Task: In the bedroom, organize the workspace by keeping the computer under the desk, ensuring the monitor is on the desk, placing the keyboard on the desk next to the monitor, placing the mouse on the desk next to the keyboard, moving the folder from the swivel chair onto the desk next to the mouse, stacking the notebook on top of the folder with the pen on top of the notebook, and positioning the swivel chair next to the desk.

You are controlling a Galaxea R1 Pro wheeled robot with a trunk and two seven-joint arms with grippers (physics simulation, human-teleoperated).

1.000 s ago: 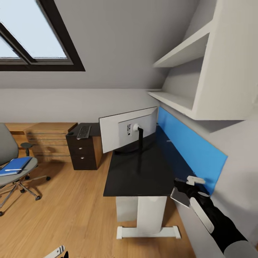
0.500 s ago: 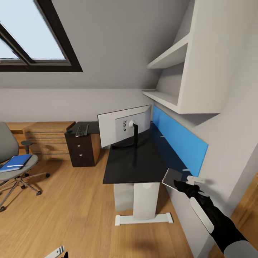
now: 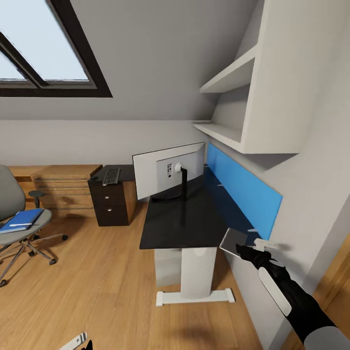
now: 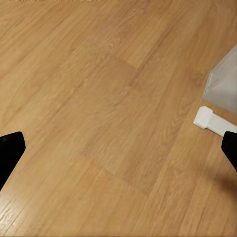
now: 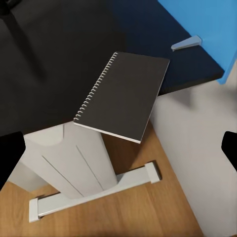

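Notebook point(image 5: 124, 94) — dark grey, spiral-bound along one long edge, white page edges showing — lies askew over the near right corner of the desk point(image 3: 189, 218). In the head view its long axis runs roughly from the desk corner toward the robot, resting on the desk corner at the right gripper point(image 3: 243, 249); the fingers are wide open and clear of it. In the right wrist view the notebook sits on the black top and above the white desk leg point(image 5: 74, 163), with the blue back panel point(image 5: 207, 24) beyond.

Monitor point(image 3: 167, 175) stands on the desk's far end, pale back toward the camera. Keyboard point(image 3: 111, 176) lies on a dark drawer unit point(image 3: 113, 204) left of the desk, long axis pointing away from the robot. Swivel chair point(image 3: 19, 223) well apart at the left — the blue folder point(image 3: 22, 218) flat on its seat, a thin white pen point(image 3: 18, 224) on the folder.

Left gripper point(image 4: 118, 148) spread wide over bare wooden floor point(image 4: 98, 98), nothing between the fingers; the white foot of the desk point(image 4: 210, 120) is near.

Against half a second ago: nothing has shifted, arm and notebook in the same place.
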